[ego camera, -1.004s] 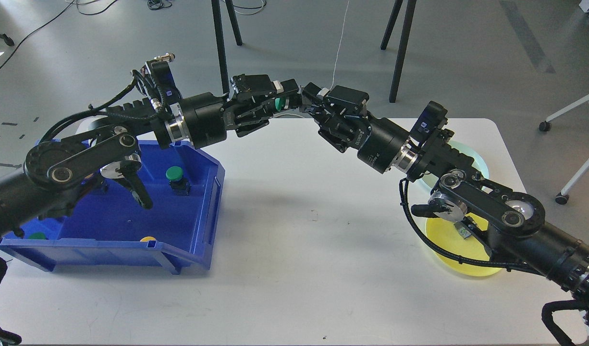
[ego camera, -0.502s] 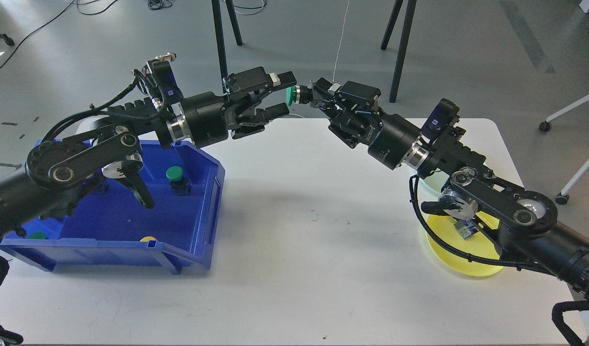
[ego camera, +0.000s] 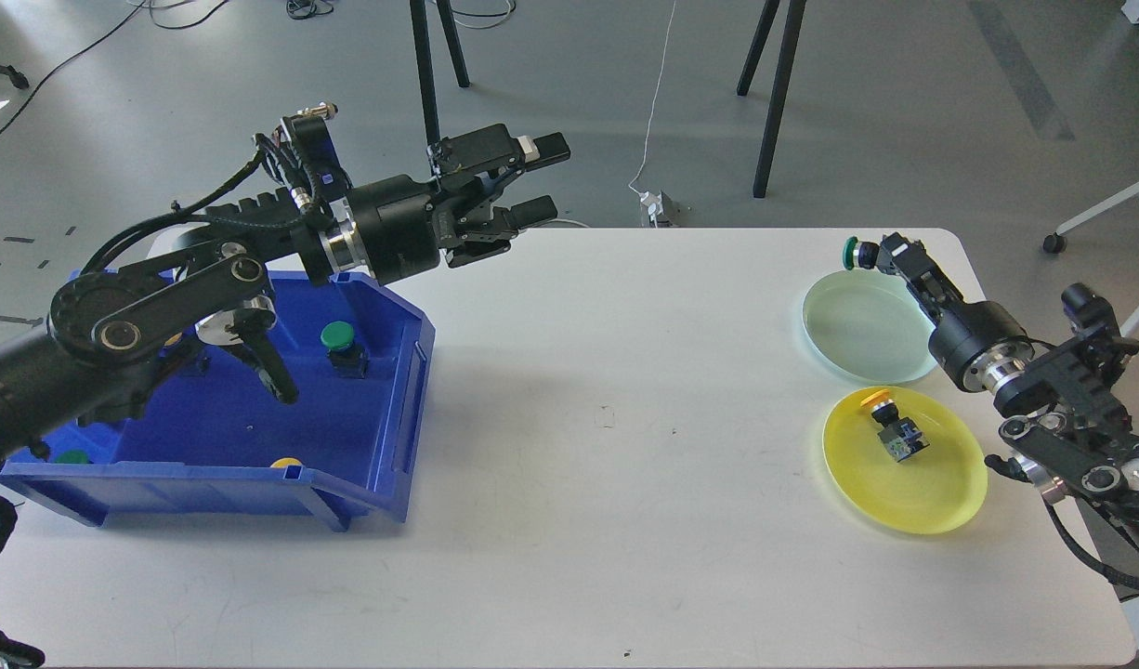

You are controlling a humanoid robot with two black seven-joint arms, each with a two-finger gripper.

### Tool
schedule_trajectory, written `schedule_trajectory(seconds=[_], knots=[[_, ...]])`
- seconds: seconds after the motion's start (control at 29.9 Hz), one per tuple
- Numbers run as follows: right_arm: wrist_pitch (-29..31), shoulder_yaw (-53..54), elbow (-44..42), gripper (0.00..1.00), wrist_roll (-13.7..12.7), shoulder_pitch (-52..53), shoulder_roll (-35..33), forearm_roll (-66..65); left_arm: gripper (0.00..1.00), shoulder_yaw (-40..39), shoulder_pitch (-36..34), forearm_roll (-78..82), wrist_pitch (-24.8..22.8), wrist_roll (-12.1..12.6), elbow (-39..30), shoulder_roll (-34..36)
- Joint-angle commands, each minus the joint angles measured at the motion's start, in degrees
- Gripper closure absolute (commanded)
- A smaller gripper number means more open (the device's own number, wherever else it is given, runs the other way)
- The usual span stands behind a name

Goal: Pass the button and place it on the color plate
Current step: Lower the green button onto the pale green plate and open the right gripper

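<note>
The right gripper (ego camera: 869,254) clamps a green button (ego camera: 851,251) just past the pale green plate (ego camera: 857,330) at its twelve o'clock rim, while the left gripper (ego camera: 542,178) hangs with jaws wide and empty above the table's far edge. Released here, the button probably lands on the rim or outside it and rolls off the table (ego camera: 569,446), since it sits at the edge, not over the centre. A drift toward six o'clock risks dropping it on the yellow plate (ego camera: 941,492), which holds a yellow button (ego camera: 890,427).

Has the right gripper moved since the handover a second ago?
Yes. The right gripper, shut on the green button, swung right, now above the green plate.
</note>
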Motion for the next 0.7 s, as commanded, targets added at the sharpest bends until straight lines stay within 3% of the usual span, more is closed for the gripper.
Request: schedule_trajectory(seconds=[0.0,0.2,0.37,0.54,0.67], knots=[[-9.0,-8.6,-10.0,0.84,0.6,0.5,6.6,-0.2,0.07,0.0,-0.3,0.0,0.0,0.0,1.2,-0.1],[-9.0,-10.0,-28.3,0.83,0.6,2.1,16.7,-0.1,0.07,0.0,-0.3,-0.1,0.0,0.0,1.4,-0.1],[-9.0,-10.2,-32.9,0.82,0.6,2.7,19.0,-0.1,0.07,-0.1,-0.3,-0.1,0.0,0.0,1.3,-0.1],[-9.0,-10.4,-33.4,0.66,0.6,2.7,19.0,-0.1,0.07,-0.1,-0.2,-0.1,0.0,0.0,1.3,-0.1],[-9.0,-10.9,-34.4,0.43,0.6,2.6,19.1,0.6,0.07,-0.1,-0.2,-0.1,0.0,0.0,1.4,-0.1]])
